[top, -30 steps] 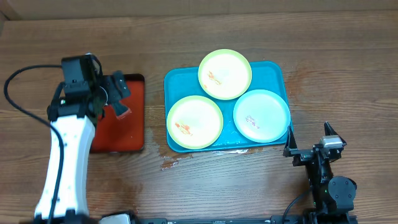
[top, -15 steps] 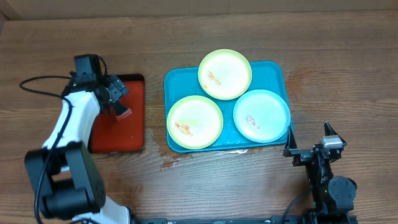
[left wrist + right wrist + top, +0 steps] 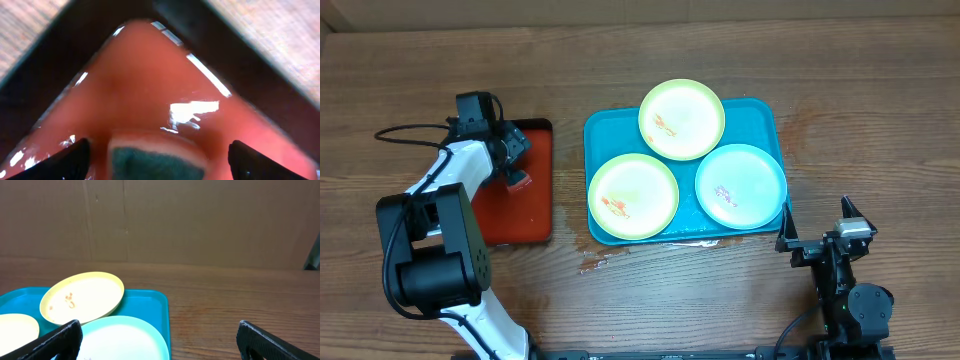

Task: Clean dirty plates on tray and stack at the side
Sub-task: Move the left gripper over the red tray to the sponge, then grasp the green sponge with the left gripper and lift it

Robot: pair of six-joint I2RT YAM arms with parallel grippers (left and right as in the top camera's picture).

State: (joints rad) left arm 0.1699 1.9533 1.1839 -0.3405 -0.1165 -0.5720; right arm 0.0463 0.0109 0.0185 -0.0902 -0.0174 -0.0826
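Three plates lie on the cyan tray (image 3: 610, 135): a yellow-green one (image 3: 681, 119) at the back with an orange smear, a yellow-green one (image 3: 633, 195) at the front left with an orange smear, and a mint one (image 3: 740, 185) at the right with faint marks. My left gripper (image 3: 512, 165) is open low over the red tray (image 3: 535, 215), with a green-topped sponge (image 3: 157, 162) lying between its fingers (image 3: 160, 170). My right gripper (image 3: 165, 345) is open and empty just off the cyan tray's front right corner, facing the mint plate (image 3: 120, 340) and the back plate (image 3: 82, 297).
The red, black-rimmed tray stands left of the cyan tray, its corner rim (image 3: 235, 55) filling the left wrist view. A wet smear (image 3: 620, 255) lies on the wooden table in front of the cyan tray. A brown wall (image 3: 200, 220) stands behind the table.
My left arm has folded down and its wrist has shifted right, bringing the gripper lower over the red tray's far part. The sponge, the plates and the right arm have not moved.
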